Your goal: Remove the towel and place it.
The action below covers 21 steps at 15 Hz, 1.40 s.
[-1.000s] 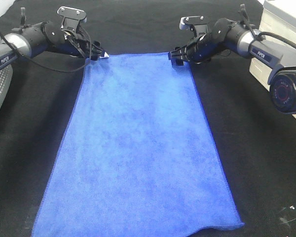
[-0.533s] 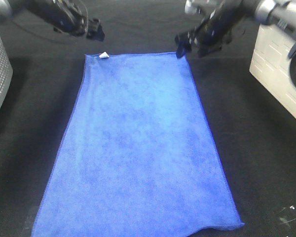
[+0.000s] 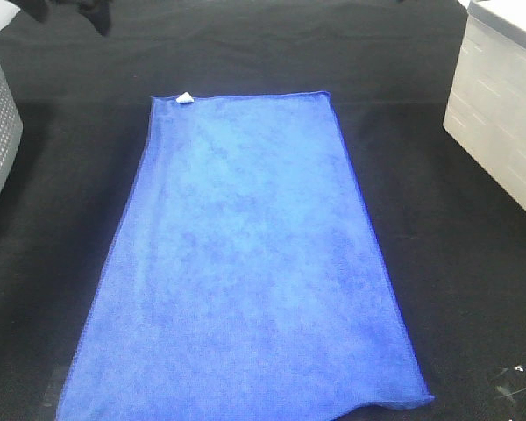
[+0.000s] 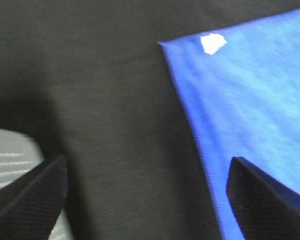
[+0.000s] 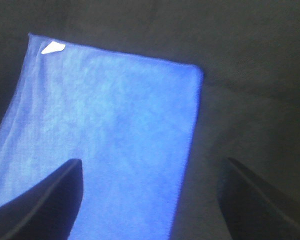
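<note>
Your left gripper is released: its two fingers stand wide apart with nothing between them. It hangs above the cloth, over the towel edge; the tag corner lies just ahead of it. Your right gripper is spread open and empty too, hanging over the towel's other far corner, which lies ahead between its fingers. From the high camera you see the towel spread flat on the cloth, tag at its far corner.
</note>
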Motion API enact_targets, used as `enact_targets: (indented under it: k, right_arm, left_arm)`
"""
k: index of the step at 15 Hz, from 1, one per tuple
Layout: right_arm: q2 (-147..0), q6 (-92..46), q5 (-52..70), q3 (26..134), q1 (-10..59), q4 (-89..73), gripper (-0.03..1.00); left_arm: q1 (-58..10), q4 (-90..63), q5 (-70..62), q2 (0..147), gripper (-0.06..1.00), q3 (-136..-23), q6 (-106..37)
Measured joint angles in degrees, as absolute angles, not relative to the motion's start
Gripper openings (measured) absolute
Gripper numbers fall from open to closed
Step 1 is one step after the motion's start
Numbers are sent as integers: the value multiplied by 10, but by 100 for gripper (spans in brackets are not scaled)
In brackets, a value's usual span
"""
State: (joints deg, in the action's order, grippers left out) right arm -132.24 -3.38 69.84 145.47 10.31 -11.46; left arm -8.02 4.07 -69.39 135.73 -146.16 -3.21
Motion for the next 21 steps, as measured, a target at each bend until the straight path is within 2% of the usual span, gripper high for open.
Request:
enact_targets:
  k: [2,5,8,10,11,12,19,21]
  right_arm:
    - [-1291,-33,698,1438,98,-72,72]
    - [-1207,-33,699,1352,70,-51,72]
    - [-1114,-32,699,1265,70,-57,72]
    - [-1004,-30,698,1138,70,-77,72]
    - [-1004,-30,698,1138,70,-77,72]
    - [-947,-26,698,1075,70,-80,72]
    - [-537,-5,699,655,70,-88,72]
    - [-443,-5,700,583,70,-77,72]
  left_arm:
    - [-54,44,-696,1325,80,-1451,-17]
    - [-6,11,-696,1250,80,-1405,-11]
    - [-6,-9,-696,1173,79,-1320,-22]
    - [-6,-9,-696,1083,77,-1199,-22]
    - [-6,-9,-696,1083,77,-1199,-22]
    - [-6,-7,-696,1040,77,-1147,-22]
    - [-6,31,-675,633,77,-751,-22]
    - [-6,31,-654,519,77,-663,-22]
